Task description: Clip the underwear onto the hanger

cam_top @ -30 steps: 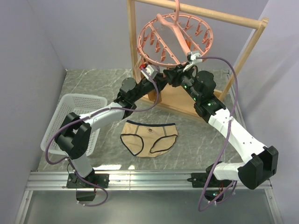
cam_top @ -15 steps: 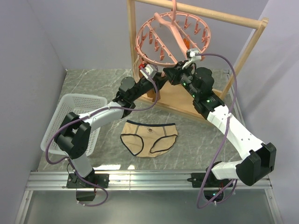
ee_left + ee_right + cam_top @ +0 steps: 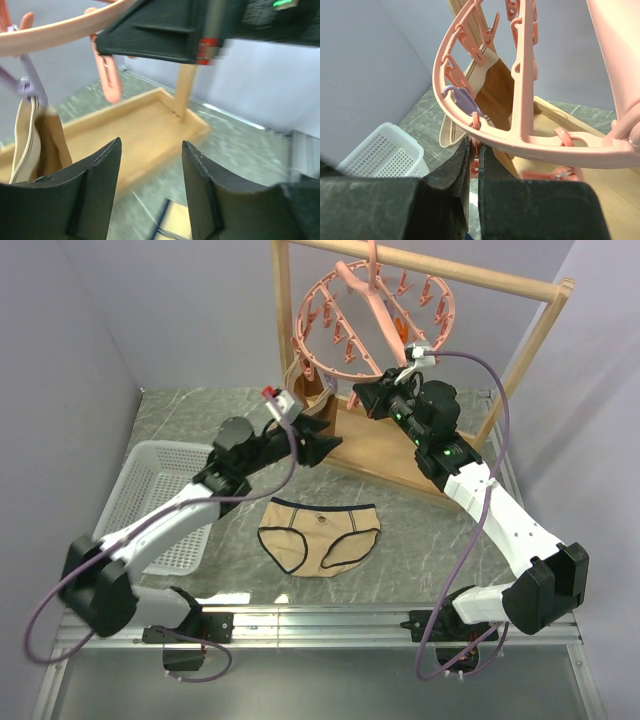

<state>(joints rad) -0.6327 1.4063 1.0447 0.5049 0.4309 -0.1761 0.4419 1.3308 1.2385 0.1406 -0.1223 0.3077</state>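
**Right jaws clamped on hanger; left jaws apart; underwear on table**

1. The underwear (image 3: 320,548) lies flat and spread on the grey-green marbled table (image 3: 430,540). It sits below both grippers, on the arm-base side, and well apart from each. The fabric is soft and tan, with thin black trim along the waistband and leg holes.

2. The left gripper (image 3: 151,145) has two matt black, wedge-shaped fingers standing apart with nothing between them. Beyond the tips lies the base tray (image 3: 150,120), pale smooth wood with a raised lip.
   - Up and to the left of the fingers hangs a brown garment (image 3: 50,145) with a paler band, held by a purple peg (image 3: 27,85).
   - A slim pink peg (image 3: 107,75) dangles just beside that garment.

3. The right gripper (image 3: 474,146) has its black fingers pressed together on the hanger (image 3: 540,149), pinching one small peg beneath the ring.
   - The hanger is glossy salmon plastic: a round ring with a flat central bar and many small pegs hanging from the rim.
   - Past the fingertips, the brown garment hangs from the ring's far-left arc.
   - Lower left of the fingers stands a white perforated plastic basket (image 3: 385,155), rectangular with rounded corners.

4. Farthest back, above both grippers, the hanger's hook sits on the round wooden rail of the rack (image 3: 470,275).
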